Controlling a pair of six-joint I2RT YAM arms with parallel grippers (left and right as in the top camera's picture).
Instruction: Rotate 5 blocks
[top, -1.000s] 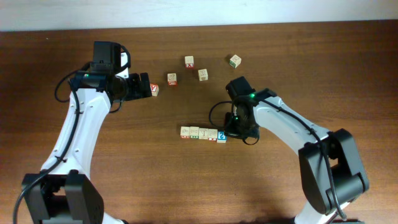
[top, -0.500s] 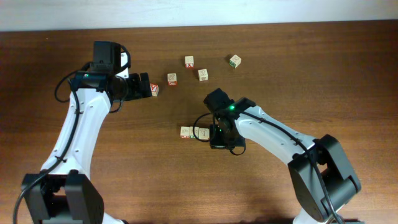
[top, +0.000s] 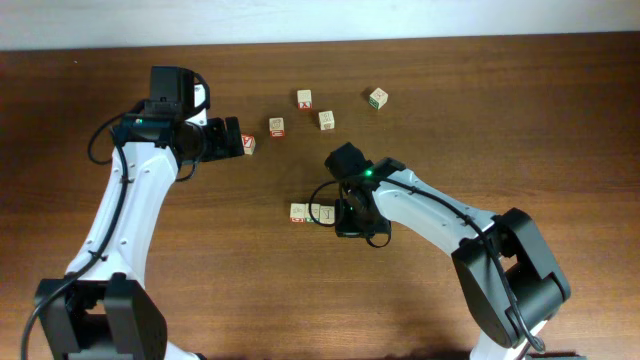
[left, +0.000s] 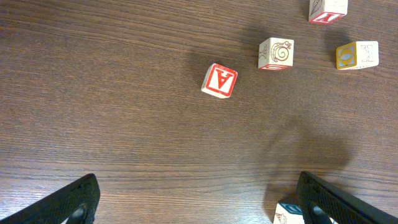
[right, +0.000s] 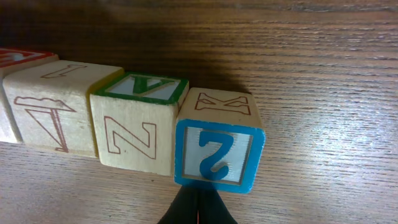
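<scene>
Right wrist: blocks (right: 134, 137) just beyond claw (right: 198, 198)

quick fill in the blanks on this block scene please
The blue-edged block shows a blue ____.
The pale block touching it shows a red ____.
The right gripper is ____.
The left gripper is ____, holding nothing.
Missing: 2; Z; shut; open.
</scene>
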